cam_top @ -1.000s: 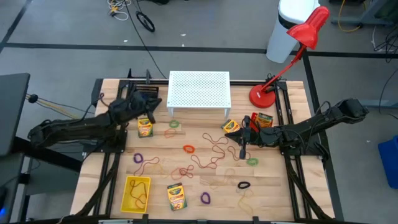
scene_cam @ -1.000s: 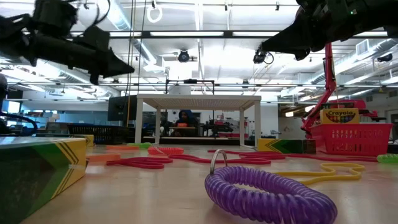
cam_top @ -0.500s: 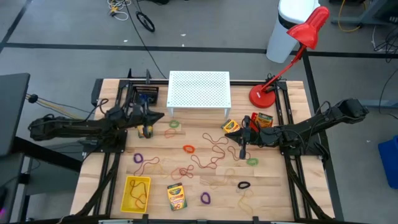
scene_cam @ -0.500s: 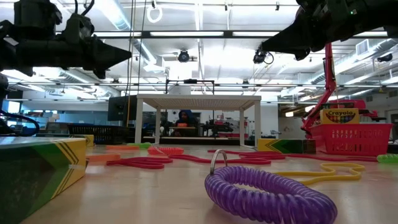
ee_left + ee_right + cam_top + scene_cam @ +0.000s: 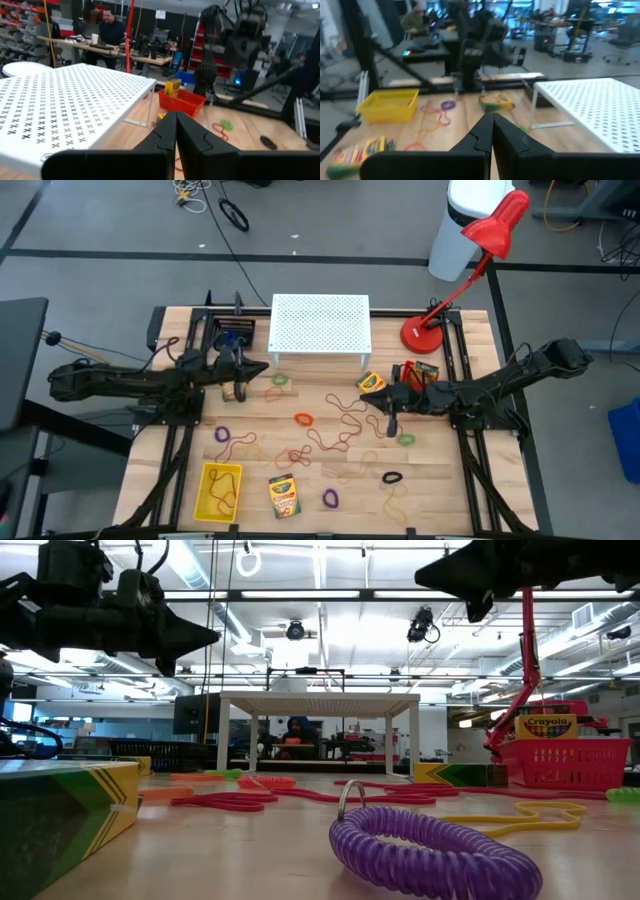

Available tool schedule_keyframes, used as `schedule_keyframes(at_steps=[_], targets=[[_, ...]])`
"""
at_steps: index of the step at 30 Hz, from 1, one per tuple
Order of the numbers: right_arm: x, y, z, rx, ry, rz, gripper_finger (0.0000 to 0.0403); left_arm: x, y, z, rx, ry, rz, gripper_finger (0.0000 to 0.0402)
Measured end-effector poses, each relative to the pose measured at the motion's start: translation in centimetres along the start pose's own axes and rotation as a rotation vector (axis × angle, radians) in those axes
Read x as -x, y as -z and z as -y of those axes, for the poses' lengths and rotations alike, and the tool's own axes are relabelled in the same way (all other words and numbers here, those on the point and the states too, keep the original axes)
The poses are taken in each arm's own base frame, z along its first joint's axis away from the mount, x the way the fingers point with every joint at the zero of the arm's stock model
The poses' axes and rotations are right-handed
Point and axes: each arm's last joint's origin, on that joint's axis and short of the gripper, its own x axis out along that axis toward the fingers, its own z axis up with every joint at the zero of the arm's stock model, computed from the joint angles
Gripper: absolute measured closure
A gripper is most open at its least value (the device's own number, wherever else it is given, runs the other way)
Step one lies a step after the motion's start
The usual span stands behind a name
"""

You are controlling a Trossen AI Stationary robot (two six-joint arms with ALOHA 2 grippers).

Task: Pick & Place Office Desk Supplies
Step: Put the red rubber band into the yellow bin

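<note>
Honestly, I judge most of the sorting is left. My left gripper (image 5: pixel 256 369) hovers with fingers pressed together, holding nothing, just past a crayon box (image 5: pixel 236 389) near the bench's (image 5: pixel 440 480) far left edge. My right gripper (image 5: pixel 370 397), also pressed together and empty, sits mid-bench beside another crayon box (image 5: pixel 372 383). One crayon box (image 5: pixel 424 370) stands in the red basket (image 5: pixel 404 371); the yellow bin (image 5: pixel 207 493) at the near left corner holds some bands. Loops and rubber bands (image 5: pixel 335 425) lie scattered.
</note>
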Motion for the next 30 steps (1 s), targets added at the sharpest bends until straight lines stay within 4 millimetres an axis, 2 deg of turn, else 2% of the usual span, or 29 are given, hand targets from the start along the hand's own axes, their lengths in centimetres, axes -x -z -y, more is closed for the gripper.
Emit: schedule_keyframes(at_steps=[5,10,14,18,22,26,30], targets=[[-0.3,0.1,0.1,-0.007,0.003,0.015,0.0388,-0.8,0.9,0.2,-0.001,0.006,-0.083,0.0389],[-2.3,0.7,0.4,-0.027,-0.121,0.076,0.0388,-1.6,1.4,0.5,0.020,-0.002,-0.132,0.0389],[-3.9,2.3,1.0,-0.028,-0.170,0.050,0.0388,-2.1,1.3,1.0,0.033,0.025,-0.086,0.0389],[-4.1,3.2,1.2,-0.081,-0.156,-0.026,0.0397,-2.4,1.2,1.8,0.032,0.076,-0.042,0.0389],[-3.7,3.6,0.8,-0.131,-0.150,-0.181,0.0395,-2.7,1.6,2.2,-0.001,0.081,-0.039,0.0389],[-4.0,4.1,0.3,-0.137,-0.031,-0.518,0.0394,-3.0,2.0,2.1,-0.012,0.030,-0.025,0.0389],[-4.9,3.5,-0.5,-0.071,0.024,-0.765,0.0394,-3.3,2.3,2.0,-0.014,0.001,-0.013,0.0389]])
